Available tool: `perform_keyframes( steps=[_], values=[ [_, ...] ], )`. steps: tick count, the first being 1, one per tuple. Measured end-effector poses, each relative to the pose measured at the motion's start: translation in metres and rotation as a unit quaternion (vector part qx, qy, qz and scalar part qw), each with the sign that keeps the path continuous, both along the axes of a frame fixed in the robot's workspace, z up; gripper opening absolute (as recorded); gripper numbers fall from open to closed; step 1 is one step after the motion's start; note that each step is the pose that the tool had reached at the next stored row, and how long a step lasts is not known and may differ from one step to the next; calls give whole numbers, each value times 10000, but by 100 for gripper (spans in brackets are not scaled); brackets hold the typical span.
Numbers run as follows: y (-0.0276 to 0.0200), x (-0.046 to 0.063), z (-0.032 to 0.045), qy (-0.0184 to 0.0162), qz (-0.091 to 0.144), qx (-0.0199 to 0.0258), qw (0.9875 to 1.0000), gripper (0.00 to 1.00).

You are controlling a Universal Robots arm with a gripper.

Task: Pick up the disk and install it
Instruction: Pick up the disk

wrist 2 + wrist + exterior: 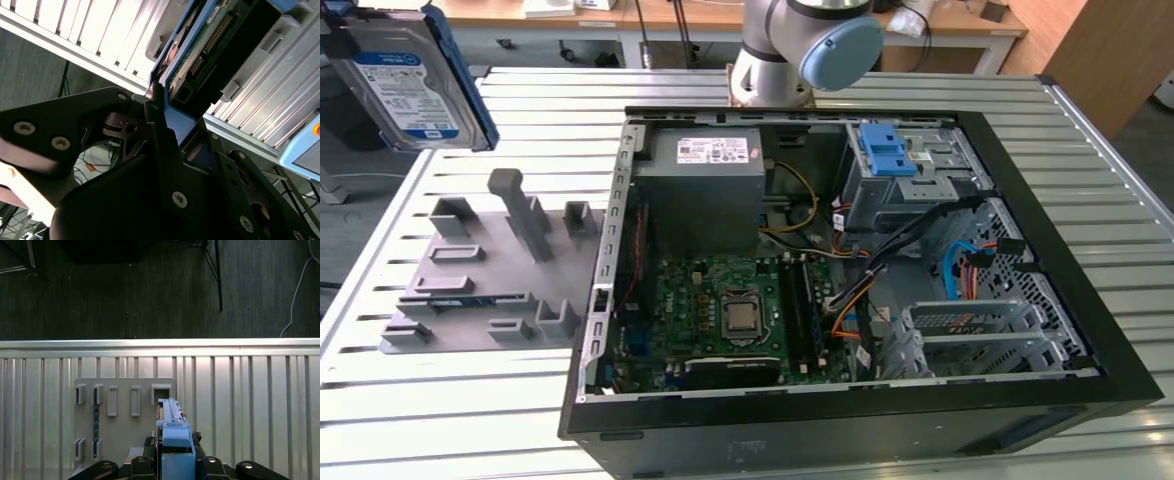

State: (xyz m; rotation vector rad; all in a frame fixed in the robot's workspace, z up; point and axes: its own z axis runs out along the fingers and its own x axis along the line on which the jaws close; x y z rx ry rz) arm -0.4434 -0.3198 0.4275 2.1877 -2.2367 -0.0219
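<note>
- Your gripper [176,456] is clamped tight on the disk [172,426], gripping it edge-on by its blue bracket [179,123] in both wrist views.
- The disk [411,85] hangs in the air above the grey fixture [467,290], apart from it.
- The open computer case [854,440] sits just beside the fixture, to the exterior view's right of it.

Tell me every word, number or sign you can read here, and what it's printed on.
The disk, held by the gripper: a white-and-blue label, print too small to read.
Grey metal box inside the computer case: a white sticker, print too small to read.
Green circuit board: any markings are too small to read.
No text can be quoted with confidence.
</note>
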Motion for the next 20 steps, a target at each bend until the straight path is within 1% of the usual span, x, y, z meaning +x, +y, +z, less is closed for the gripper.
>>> perform_keyframes(
  steps=[9,20],
  values=[
    [1,0,51,0,0,0,10000,36],
    [2,0,140,0,0,0,10000,36]
  ],
)
